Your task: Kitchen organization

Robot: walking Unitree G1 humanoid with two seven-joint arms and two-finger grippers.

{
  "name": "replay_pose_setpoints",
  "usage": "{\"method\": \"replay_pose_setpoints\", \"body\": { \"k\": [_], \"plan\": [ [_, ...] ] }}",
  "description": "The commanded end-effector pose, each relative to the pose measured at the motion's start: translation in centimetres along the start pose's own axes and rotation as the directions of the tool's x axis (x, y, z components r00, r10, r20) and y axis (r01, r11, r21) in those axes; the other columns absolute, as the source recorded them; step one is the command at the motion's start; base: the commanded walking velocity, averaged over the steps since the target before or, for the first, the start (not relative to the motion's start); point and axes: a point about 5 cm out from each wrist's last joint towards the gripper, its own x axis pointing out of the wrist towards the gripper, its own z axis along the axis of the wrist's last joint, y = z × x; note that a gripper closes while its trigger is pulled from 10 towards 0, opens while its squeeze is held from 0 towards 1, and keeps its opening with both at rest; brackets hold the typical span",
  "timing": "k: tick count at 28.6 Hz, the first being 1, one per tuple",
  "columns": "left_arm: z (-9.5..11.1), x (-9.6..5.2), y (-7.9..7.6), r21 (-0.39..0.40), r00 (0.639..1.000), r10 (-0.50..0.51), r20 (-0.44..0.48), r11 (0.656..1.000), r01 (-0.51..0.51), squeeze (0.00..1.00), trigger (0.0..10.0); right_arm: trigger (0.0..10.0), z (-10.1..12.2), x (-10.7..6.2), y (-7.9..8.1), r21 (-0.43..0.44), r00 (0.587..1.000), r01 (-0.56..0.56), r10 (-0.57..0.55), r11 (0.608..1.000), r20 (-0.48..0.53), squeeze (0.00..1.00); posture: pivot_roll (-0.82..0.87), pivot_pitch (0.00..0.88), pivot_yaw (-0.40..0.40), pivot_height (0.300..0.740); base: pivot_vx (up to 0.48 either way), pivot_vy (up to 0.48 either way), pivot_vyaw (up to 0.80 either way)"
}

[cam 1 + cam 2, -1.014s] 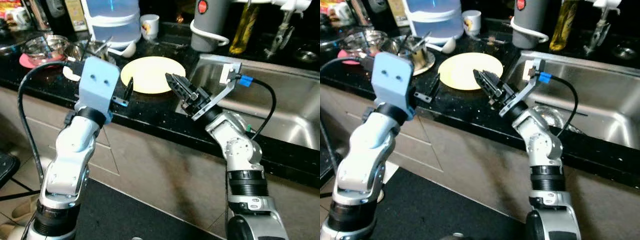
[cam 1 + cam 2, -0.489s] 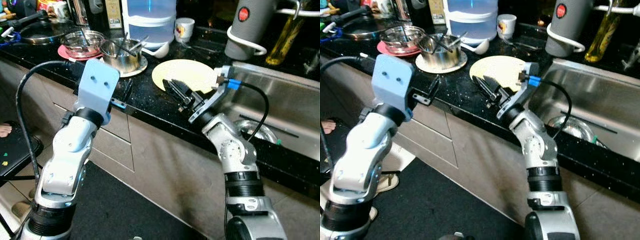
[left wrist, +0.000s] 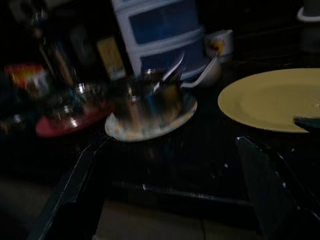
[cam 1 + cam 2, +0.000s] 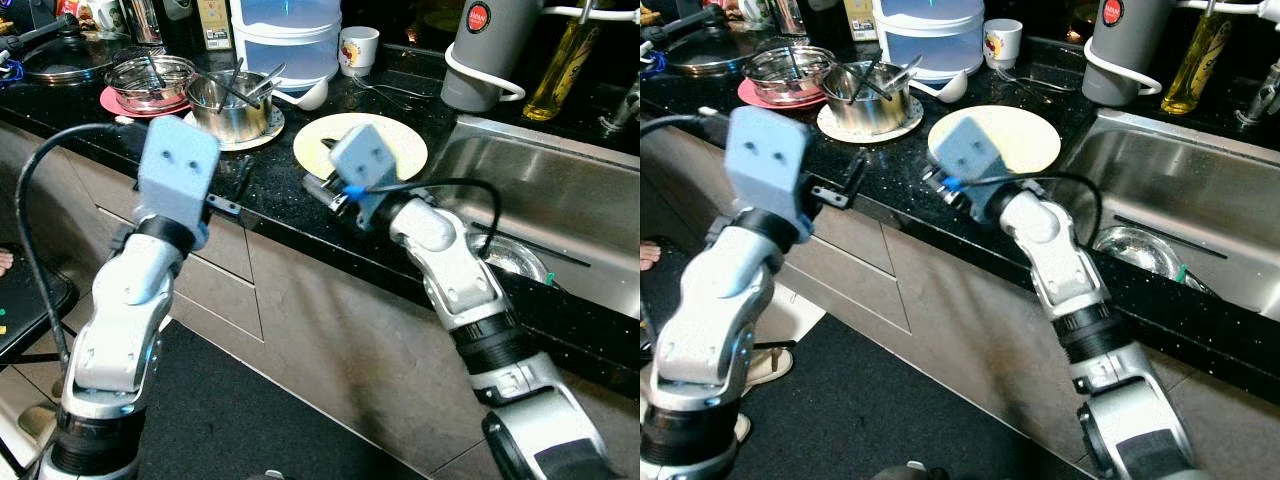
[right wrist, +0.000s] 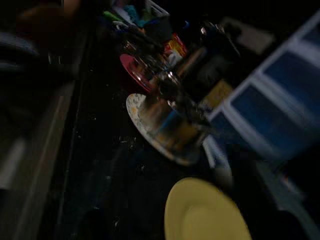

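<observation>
While the left gripper (image 4: 236,183) hangs spread at centre-left, the right gripper (image 4: 322,190), fingers partly hidden, sits nearer the yellow plate (image 4: 400,150) above it.

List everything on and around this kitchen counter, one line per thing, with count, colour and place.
Countertop: one, black speckled, above grey cabinet fronts.
Plate: one, pale yellow, on the counter just left of the sink.
Steel pot: one, silver, utensils inside, on a white patterned saucer left of the plate.
Glass bowl: one, clear, on a red saucer, further left.
Storage container: one, white and blue, behind the pot.
Mug: one, white with a print, at the back.
White spoon: one, beside the container.
Kettle: one, grey with red button, behind the sink's corner.
Oil bottle: one, yellow-green, back right.
Sink: one, stainless steel, right.
Left gripper: black, open, at the counter edge.
Right gripper: black, by the plate's near rim.
</observation>
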Motion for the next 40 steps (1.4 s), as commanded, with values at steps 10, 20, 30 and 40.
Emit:
{"method": "replay_pose_setpoints", "body": {
  "k": [10,20,30,40],
  "plan": [
    [-0.9,-0.6,-0.5,-0.053,0.999,0.001,-0.053,0.999,-0.004,0.0,10.0,10.0,-2.2,2.1,1.2,-0.193,0.97,-0.153,0.11,0.969,-0.218,0.0,0.07,0.057,-0.052,0.74,0.0,0.0,0.0],
    [-0.1,-0.3,-1.2,-0.081,0.999,-0.016,-0.028,0.997,0.014,0.0,10.0,10.0,-4.6,1.9,-1.5,-0.327,0.875,-0.298,0.119,0.897,-0.47,0.0,0.06,0.065,-0.061,0.74,0.0,0.0,0.0],
    [0.3,-0.3,-1.3,-0.089,1.0,-0.01,-0.02,0.996,0.008,0.0,10.0,10.0,-5.1,1.4,-3.3,-0.386,0.795,-0.403,0.108,0.83,-0.597,0.0,0.05,0.069,-0.069,0.74,0.0,0.0,0.0],
    [0.3,-0.4,-1.4,-0.104,1.0,-0.008,-0.024,0.995,0.005,0.0,10.0,7.3,-5.5,0.7,-4.7,-0.414,0.754,-0.407,0.043,0.814,-0.656,0.0,0.04,0.071,-0.07,0.74,0.0,0.0,0.0]
  ]
}}
